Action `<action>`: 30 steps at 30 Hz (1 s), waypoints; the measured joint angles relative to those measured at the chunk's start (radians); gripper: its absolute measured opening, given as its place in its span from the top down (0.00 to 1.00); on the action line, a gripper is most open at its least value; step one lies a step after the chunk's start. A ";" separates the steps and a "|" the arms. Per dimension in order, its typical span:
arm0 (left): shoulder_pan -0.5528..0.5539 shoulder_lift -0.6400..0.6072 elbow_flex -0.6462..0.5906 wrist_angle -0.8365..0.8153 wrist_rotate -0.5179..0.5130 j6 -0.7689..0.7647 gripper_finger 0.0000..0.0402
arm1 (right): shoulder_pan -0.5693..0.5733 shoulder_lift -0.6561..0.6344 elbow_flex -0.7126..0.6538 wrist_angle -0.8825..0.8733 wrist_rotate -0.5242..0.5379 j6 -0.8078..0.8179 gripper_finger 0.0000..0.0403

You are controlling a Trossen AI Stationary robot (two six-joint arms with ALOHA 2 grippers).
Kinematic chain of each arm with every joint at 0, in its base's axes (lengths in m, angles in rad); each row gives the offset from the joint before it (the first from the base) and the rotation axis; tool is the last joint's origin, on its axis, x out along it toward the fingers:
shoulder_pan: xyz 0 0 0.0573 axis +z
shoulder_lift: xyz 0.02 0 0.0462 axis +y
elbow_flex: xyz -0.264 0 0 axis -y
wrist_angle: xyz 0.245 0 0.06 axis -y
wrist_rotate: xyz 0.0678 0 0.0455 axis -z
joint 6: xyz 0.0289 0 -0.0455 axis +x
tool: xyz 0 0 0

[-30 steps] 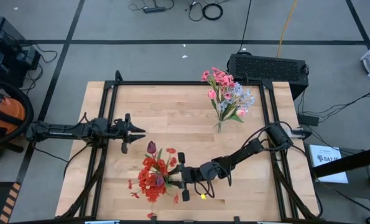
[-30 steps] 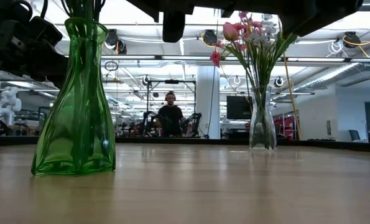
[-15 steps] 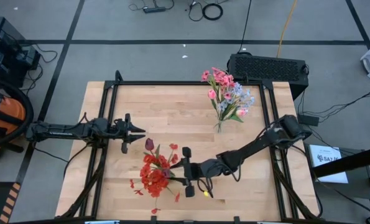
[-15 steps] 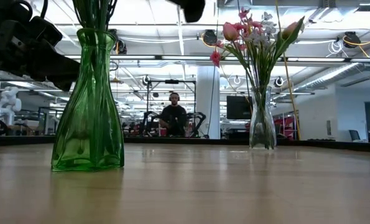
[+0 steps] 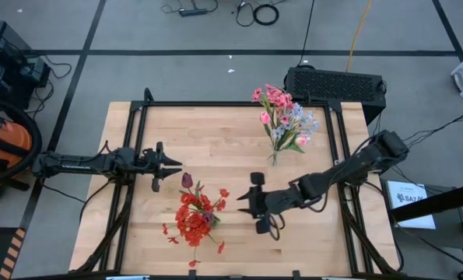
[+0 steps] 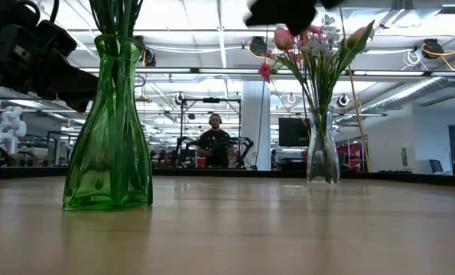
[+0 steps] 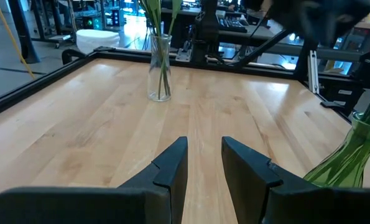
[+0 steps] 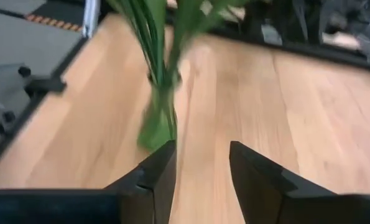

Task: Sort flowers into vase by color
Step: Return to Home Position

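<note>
While two vases are filled, red flowers point(image 5: 194, 220) are held in the green vase point(image 6: 108, 130) at lower centre of the high view, pink and pale flowers point(image 5: 284, 120) in the clear vase point(image 6: 323, 149) at upper right. Both grippers are seen spread and empty: left gripper point(image 5: 169, 166) mid-left, right gripper point(image 5: 247, 204) beside the red flowers.

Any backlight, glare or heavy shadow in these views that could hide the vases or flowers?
Low view: bright ceiling lights behind both vases; the green vase glows, the right end effector overhead is a dark silhouette. High view: even light, red flowers plain. Left wrist view: no glare on the transparent vase.
</note>
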 joint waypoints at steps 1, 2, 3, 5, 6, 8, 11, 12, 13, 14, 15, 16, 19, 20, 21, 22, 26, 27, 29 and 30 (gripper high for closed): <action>0.000 0.000 0.000 0.000 0.000 0.000 0.74 | -0.002 -0.022 -0.036 0.004 -0.001 0.001 0.65; 0.000 0.000 0.000 0.000 0.000 0.000 0.74 | -0.004 -0.044 -0.081 0.018 -0.001 0.011 0.66; 0.000 0.000 0.000 0.000 0.000 0.000 0.74 | -0.006 -0.069 -0.127 0.031 -0.001 0.030 0.66; 0.000 0.000 0.000 0.000 0.000 0.000 0.74 | -0.011 -0.125 -0.228 0.070 0.000 0.068 0.67; 0.000 0.000 0.000 0.000 0.000 0.000 0.74 | -0.013 -0.154 -0.281 0.099 0.002 0.087 0.67; 0.000 0.000 0.000 0.000 0.000 0.000 0.74 | -0.022 -0.220 -0.385 0.190 0.003 0.107 0.67; 0.000 0.000 0.000 0.001 0.000 0.000 0.74 | -0.047 -0.328 -0.528 0.290 -0.004 0.111 0.67; 0.000 0.000 0.000 0.000 0.000 0.000 0.74 | -0.059 -0.364 -0.572 0.310 -0.004 0.111 0.67; 0.000 0.000 0.000 0.000 0.000 0.000 0.74 | -0.074 -0.399 -0.614 0.330 -0.006 0.113 0.67; 0.000 0.000 0.000 0.000 0.000 0.000 0.74 | -0.091 -0.435 -0.655 0.348 -0.011 0.122 0.67; 0.000 0.000 0.000 0.000 0.000 0.000 0.74 | -0.112 -0.469 -0.693 0.370 -0.018 0.135 0.67; 0.000 0.000 0.000 0.000 0.000 0.000 0.74 | -0.136 -0.505 -0.730 0.390 -0.039 0.142 0.67; 0.000 0.000 0.000 0.000 0.000 0.000 0.74 | -0.198 -0.603 -0.837 0.454 -0.121 0.147 0.67; 0.000 0.000 0.000 0.000 0.000 0.000 0.74 | -0.216 -0.634 -0.869 0.479 -0.141 0.156 0.67; 0.000 0.000 0.000 0.000 0.000 0.000 0.74 | -0.233 -0.665 -0.901 0.506 -0.159 0.167 0.67; 0.000 0.000 0.000 0.000 0.000 0.000 0.74 | -0.248 -0.692 -0.925 0.528 -0.171 0.172 0.67; 0.000 0.000 0.000 0.000 0.000 0.000 0.74 | -0.283 -0.803 -1.003 0.558 -0.189 0.188 0.67; 0.000 0.000 0.000 0.001 0.000 0.000 0.74 | -0.287 -0.829 -1.017 0.555 -0.188 0.189 0.67; 0.000 0.000 0.000 0.000 0.000 0.000 0.74 | -0.290 -0.879 -1.044 0.554 -0.189 0.190 0.67; 0.000 0.000 0.000 0.001 0.000 0.000 0.74 | -0.290 -0.904 -1.057 0.552 -0.187 0.196 0.67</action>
